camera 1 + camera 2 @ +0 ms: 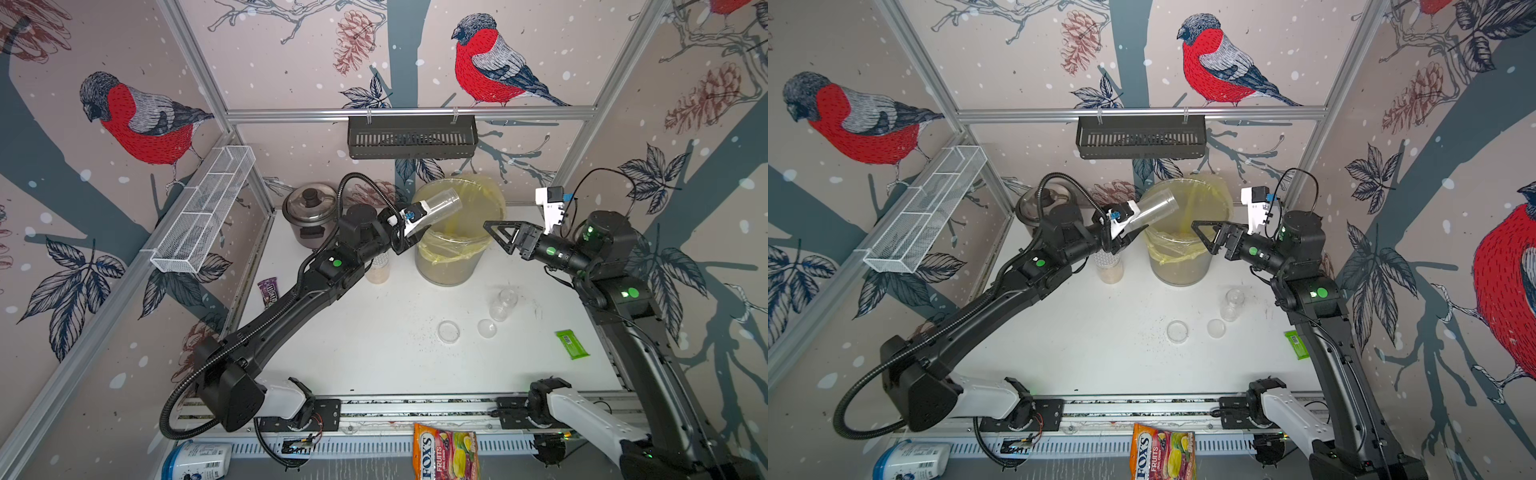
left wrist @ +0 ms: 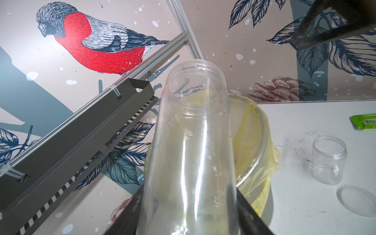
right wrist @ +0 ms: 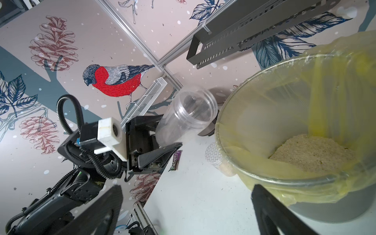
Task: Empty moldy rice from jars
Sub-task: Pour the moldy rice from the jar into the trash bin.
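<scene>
My left gripper (image 1: 419, 224) (image 2: 191, 219) is shut on a narrow clear jar (image 1: 442, 203) (image 1: 1156, 208) (image 2: 193, 142) (image 3: 187, 116). The jar is lidless, tilted with its mouth over the bin (image 1: 449, 270) (image 3: 234, 101), and looks empty. A heap of pale moldy rice (image 3: 311, 150) lies in the bin's yellow bag. A wider jar with a silver dotted lid (image 1: 378, 270) (image 3: 212, 154) stands left of the bin with beige rice inside. My right gripper (image 1: 492, 228) (image 3: 186, 213) hangs open and empty at the bin's right side.
An empty open jar (image 1: 503, 305) (image 2: 328, 159) and two clear lids (image 1: 449, 331) (image 1: 487, 328) sit right of centre. A metal pot (image 1: 309, 214), a purple packet (image 1: 268, 291), a green packet (image 1: 572, 344) and a black wall basket (image 1: 411, 137) surround the workspace.
</scene>
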